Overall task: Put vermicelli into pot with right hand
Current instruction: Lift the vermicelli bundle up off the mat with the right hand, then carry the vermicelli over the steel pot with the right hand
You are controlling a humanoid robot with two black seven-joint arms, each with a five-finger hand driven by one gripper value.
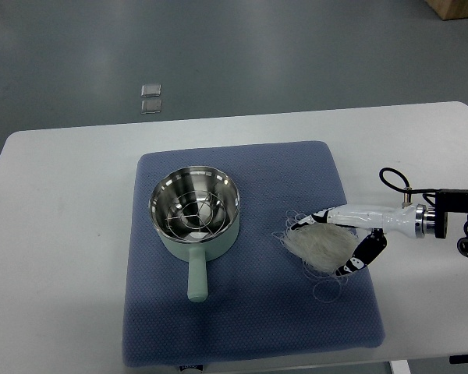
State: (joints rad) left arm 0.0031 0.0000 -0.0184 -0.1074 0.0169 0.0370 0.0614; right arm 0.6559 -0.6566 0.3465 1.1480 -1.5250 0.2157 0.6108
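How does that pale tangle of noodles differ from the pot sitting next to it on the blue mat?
The vermicelli is a loose, whitish, wispy bundle with stray strands; the pot is rigid, pale green outside and shiny metal inside. The vermicelli lies to the right with the right hand around it; the pot stands untouched, its handle pointing toward the robot. The pot looks larger. Both rest on the blue mat.

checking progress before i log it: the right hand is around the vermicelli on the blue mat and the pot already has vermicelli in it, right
Not quite. The top view shows the pot holds only a wire rack, no vermicelli. The rest stands: the right hand is around the vermicelli on the blue mat.
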